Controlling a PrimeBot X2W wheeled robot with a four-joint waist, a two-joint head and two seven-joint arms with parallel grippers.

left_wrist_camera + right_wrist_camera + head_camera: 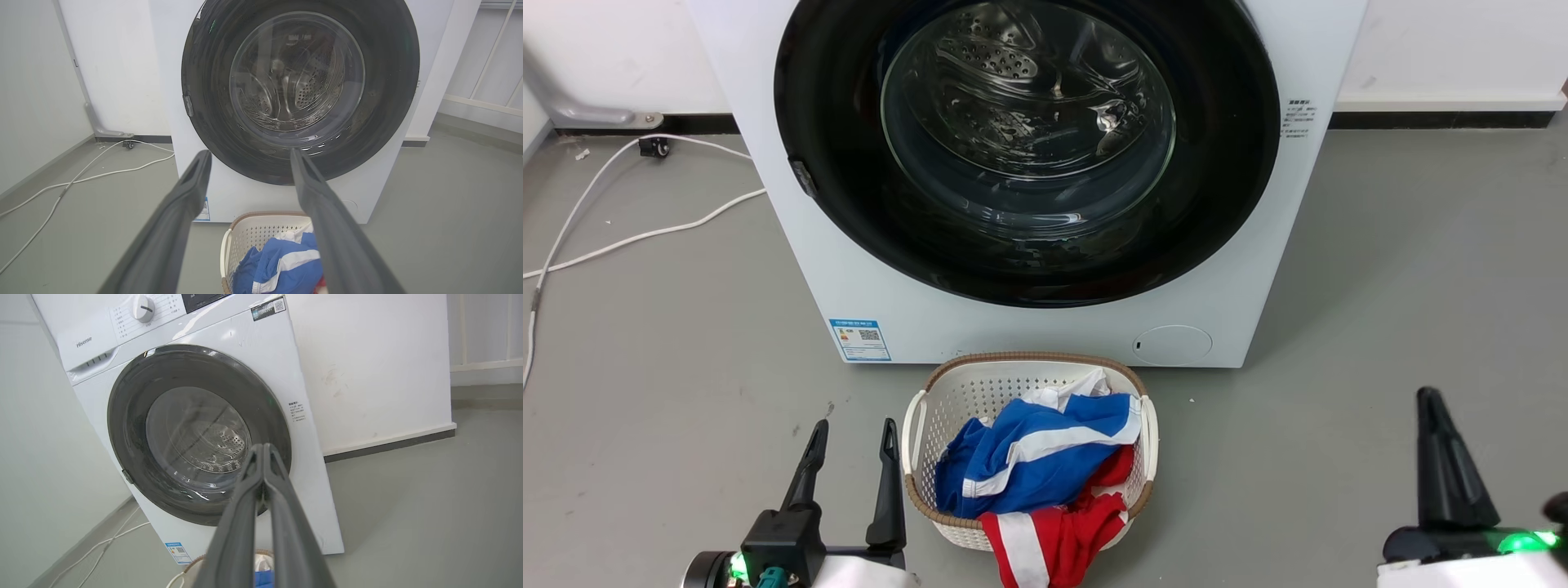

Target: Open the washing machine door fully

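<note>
Both were empty: our left gripper [855, 425] stood wide, our right gripper [1426, 396] was pinched together; the washing machine door [1027, 106] lay shut on the washing machine [1013, 327], well apart from them. We judged it best to hook the catch [803, 177] at the door's left rim; then to pull in an arc.

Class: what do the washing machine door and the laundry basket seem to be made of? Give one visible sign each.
Washing machine door: glossy black ring, likely plastic, around clear glass; the drum shows through. Laundry basket: matte white plastic, moulded with holes; brown woven-look rim.
</note>
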